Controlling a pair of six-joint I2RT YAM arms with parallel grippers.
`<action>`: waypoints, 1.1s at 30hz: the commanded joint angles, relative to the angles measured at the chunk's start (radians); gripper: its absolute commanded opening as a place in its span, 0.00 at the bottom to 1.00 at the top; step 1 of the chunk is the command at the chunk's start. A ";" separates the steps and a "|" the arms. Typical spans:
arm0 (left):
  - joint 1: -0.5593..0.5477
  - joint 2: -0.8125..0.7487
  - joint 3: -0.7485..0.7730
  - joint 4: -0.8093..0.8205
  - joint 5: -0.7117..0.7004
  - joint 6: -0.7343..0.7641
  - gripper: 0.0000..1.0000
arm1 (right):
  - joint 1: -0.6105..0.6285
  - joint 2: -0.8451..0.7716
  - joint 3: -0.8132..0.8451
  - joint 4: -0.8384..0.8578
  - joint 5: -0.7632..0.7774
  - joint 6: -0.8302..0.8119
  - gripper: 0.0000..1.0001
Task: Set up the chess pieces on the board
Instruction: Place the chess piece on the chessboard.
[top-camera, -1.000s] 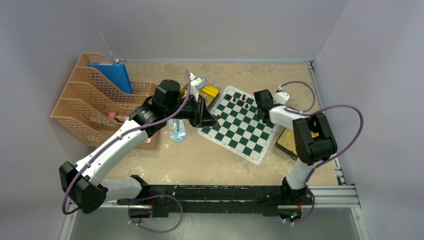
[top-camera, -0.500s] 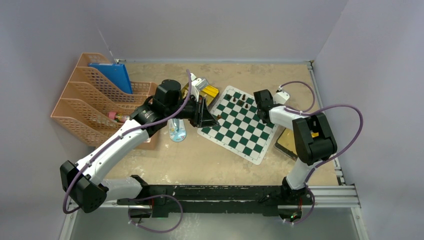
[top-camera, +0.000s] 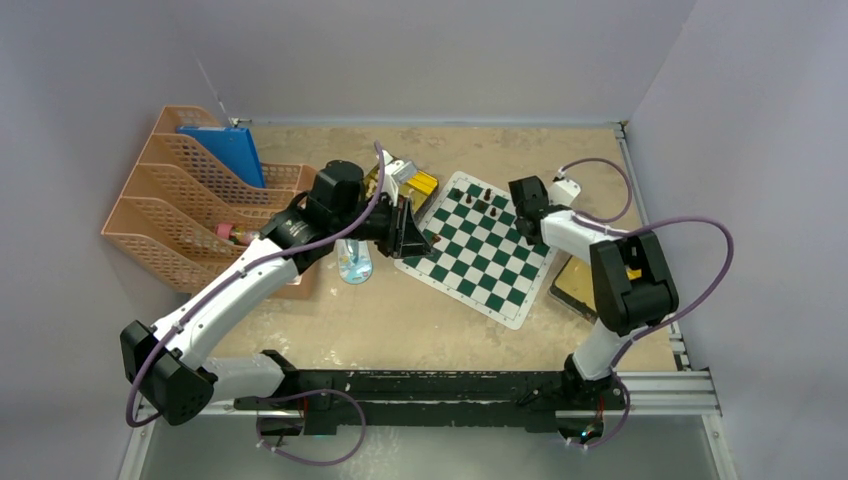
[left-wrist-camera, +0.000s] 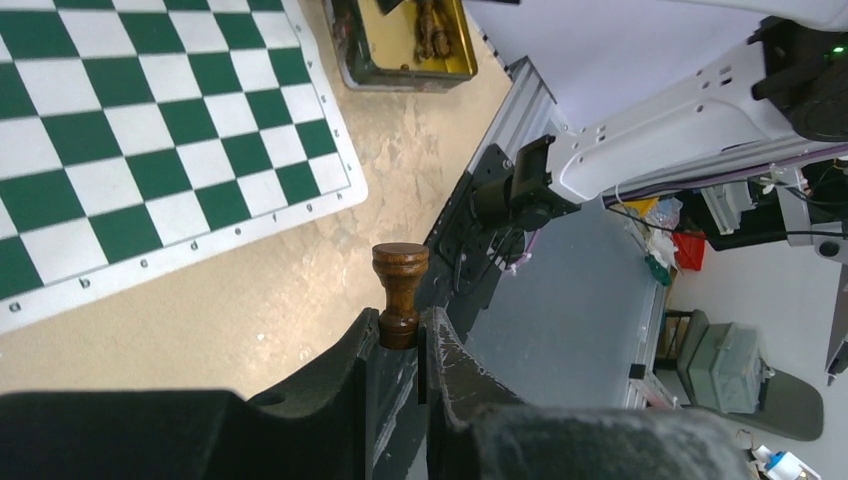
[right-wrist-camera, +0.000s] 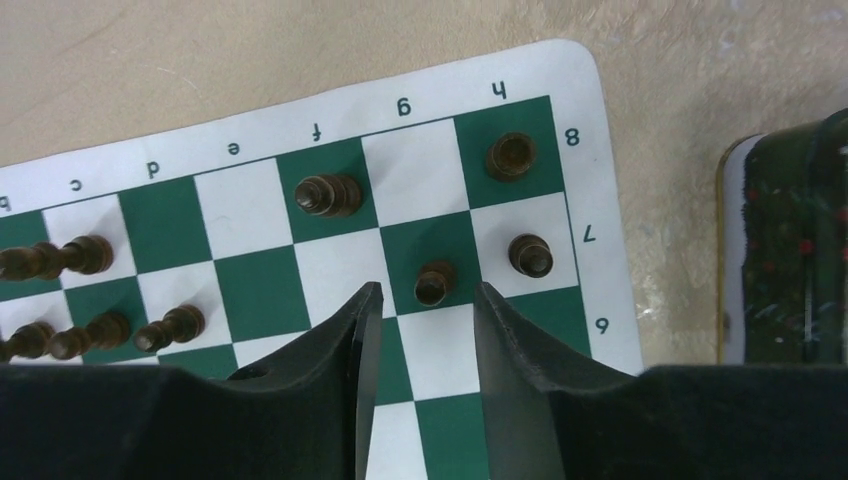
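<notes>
The green-and-white board (top-camera: 470, 262) lies right of centre. Several dark brown chess pieces stand along its far edge. Over that edge my right gripper (right-wrist-camera: 425, 300) is open, and a dark pawn (right-wrist-camera: 433, 283) stands free on its square just beyond the fingertips. Near it stand another pawn (right-wrist-camera: 529, 254), a rook (right-wrist-camera: 511, 155) and a taller piece (right-wrist-camera: 328, 194); more pieces (right-wrist-camera: 100, 330) line the rows to the left. My left gripper (left-wrist-camera: 398, 335) hovers off the board's left corner (top-camera: 425, 240), shut on the top of a dark brown chess piece (left-wrist-camera: 400, 275).
A gold tin (top-camera: 412, 180) sits behind the board's left corner, and another tin (top-camera: 573, 287) holding dark pieces lies at its right side. An orange file rack (top-camera: 180, 215) with a blue folder (top-camera: 225, 150) stands at the left. A clear plastic item (top-camera: 353, 264) lies under the left arm.
My right gripper has opened and let go of the pawn, which now stands on the board. The left arm and its piece have barely moved.
</notes>
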 joint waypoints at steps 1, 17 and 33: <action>0.005 0.013 0.063 -0.089 0.016 0.027 0.00 | 0.003 -0.094 0.055 -0.039 0.021 -0.071 0.42; 0.024 0.195 0.308 -0.557 0.150 0.063 0.00 | 0.064 -0.397 0.009 0.138 -0.598 -0.470 0.43; 0.131 0.293 0.318 -0.668 0.338 0.044 0.01 | 0.490 -0.735 -0.148 0.309 -1.060 -1.177 0.50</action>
